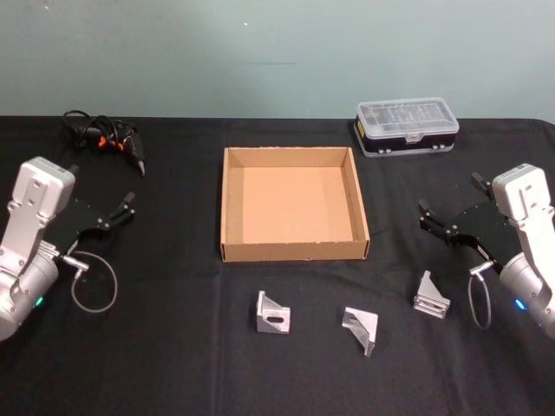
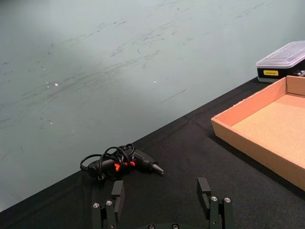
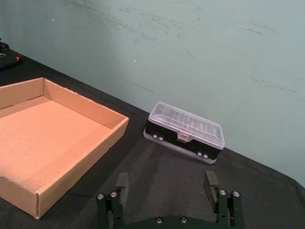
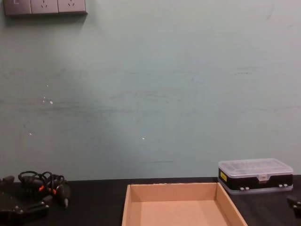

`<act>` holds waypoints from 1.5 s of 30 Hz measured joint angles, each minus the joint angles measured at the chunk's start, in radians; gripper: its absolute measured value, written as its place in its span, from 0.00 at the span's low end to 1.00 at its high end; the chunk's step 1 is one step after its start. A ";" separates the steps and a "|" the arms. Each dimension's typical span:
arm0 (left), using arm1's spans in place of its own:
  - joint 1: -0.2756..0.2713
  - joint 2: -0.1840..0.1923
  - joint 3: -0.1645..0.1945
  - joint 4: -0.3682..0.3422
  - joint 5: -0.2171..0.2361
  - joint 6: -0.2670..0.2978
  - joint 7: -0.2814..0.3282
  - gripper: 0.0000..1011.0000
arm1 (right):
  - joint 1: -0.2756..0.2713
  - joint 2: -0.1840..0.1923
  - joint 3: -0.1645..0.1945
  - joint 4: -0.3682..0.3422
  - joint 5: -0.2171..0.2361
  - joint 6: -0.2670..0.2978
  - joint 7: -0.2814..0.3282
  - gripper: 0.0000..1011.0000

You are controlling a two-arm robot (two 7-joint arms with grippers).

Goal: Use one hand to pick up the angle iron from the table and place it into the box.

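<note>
Angle iron is lying near the right hand, which is hovering wide open and empty as if readying a grab, the left hand idling open past the box.

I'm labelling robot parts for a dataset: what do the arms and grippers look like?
The left arm and right arm are boxy and silvery-grey, each with a small light (green on the left, blue on the right) and a thin grey cable loop at the wrist. The left gripper and right gripper are black, two-fingered, with silver screw heads.
</note>
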State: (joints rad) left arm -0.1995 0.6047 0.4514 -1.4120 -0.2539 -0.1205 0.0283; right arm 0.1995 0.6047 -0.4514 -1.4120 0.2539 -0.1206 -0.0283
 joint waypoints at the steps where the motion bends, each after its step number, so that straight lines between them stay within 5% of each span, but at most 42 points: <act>1: 0.000 0.000 0.000 0.000 0.000 0.000 0.000 0.99 | 0.000 0.000 0.000 0.000 0.000 0.000 0.000 0.99; 20: 0.000 0.000 0.000 0.000 0.000 0.000 0.000 0.99 | -0.010 -0.001 0.013 -0.010 -0.007 0.003 0.001 0.99; 28: 0.000 0.000 0.000 0.000 0.000 0.000 0.000 0.99 | -0.065 0.034 0.059 -0.110 -0.015 0.025 0.003 0.99; 37: 0.000 0.000 0.000 0.000 0.000 0.000 0.000 0.99 | -0.167 0.093 0.145 -0.262 0.075 0.087 0.052 0.99; 45: 0.000 0.000 0.000 0.000 0.000 0.000 0.000 0.99 | -0.275 0.185 0.237 -0.400 0.187 0.193 0.148 0.99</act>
State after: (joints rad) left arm -0.1995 0.6047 0.4514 -1.4120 -0.2539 -0.1205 0.0283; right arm -0.0751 0.7893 -0.2142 -1.8122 0.4410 0.0726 0.1197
